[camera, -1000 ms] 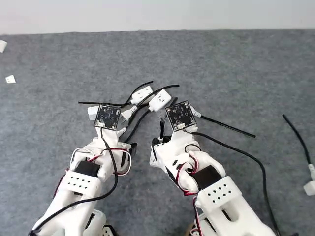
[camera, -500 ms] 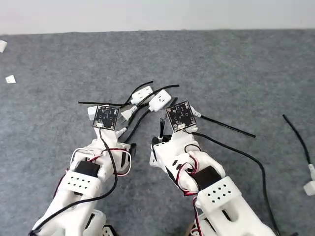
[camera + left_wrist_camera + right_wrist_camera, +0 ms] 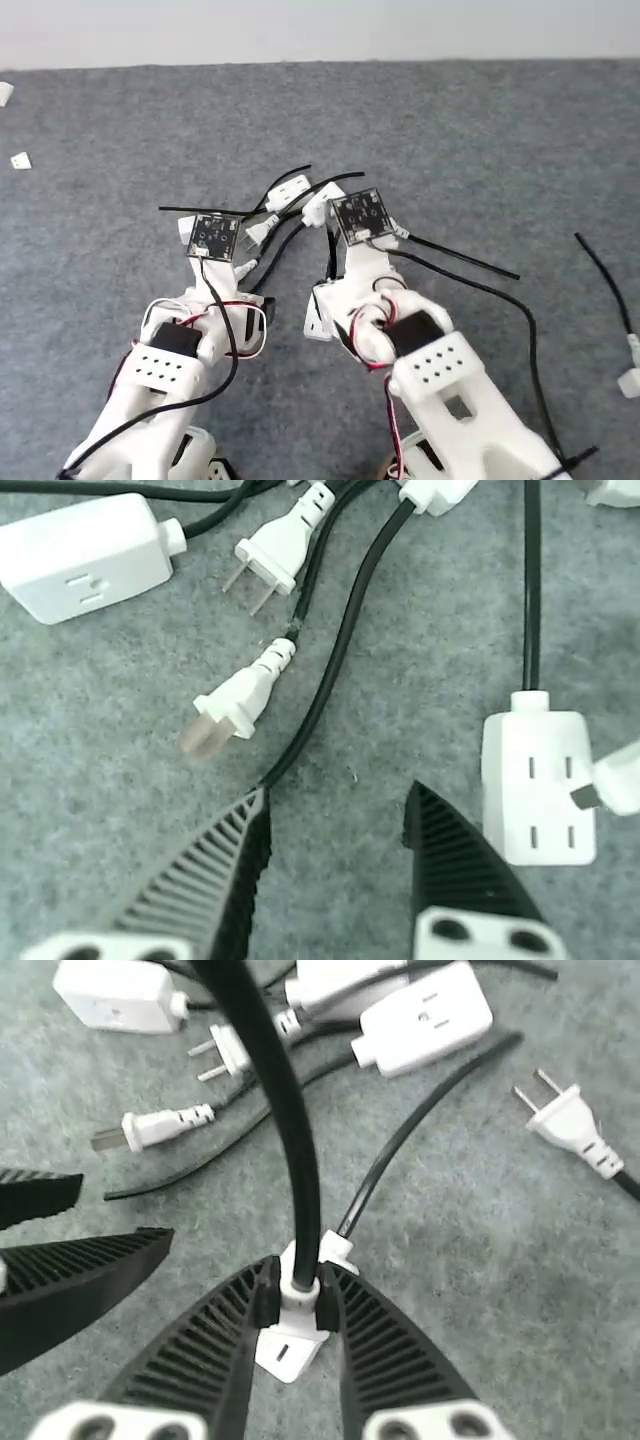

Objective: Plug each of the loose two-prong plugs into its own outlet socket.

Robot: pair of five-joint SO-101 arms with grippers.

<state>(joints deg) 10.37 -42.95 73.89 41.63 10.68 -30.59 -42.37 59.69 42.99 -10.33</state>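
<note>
Fingers of your right gripper (image 3: 297, 1278) are clamped on a white cord end (image 3: 288, 1345), pinching it at the collar where its thick black cord (image 3: 262, 1100) leaves it. One slot shows on the socket block beneath it, but the held piece itself is a plug. A thinner cord (image 3: 430, 1130) ends in a white collar right behind the held piece.

Your left gripper (image 3: 337, 798) hangs over the grey carpet (image 3: 110, 780) with its fingers spread and nothing between them. A two-prong plug (image 3: 238, 700) lies just ahead of its fingertips, prongs bare. A second plug (image 3: 275, 555) lies farther out, also unplugged, near a single white socket (image 3: 85, 552). A socket block (image 3: 535, 780) with two pairs of slots lies face up just beside one of the left gripper's fingers, and nothing is plugged into those slots.

From your right wrist camera, a third plug (image 3: 565, 1120) lies on the carpet apart from the cluster, prongs free, and a long white socket (image 3: 425, 1015) lies beyond the cords.

In the high view your left arm (image 3: 170, 350) and right arm (image 3: 420, 360) sit side by side, wrists over the tangle of cords mid-table. One more white cord end (image 3: 629, 381) lies well apart at the table's right edge.
</note>
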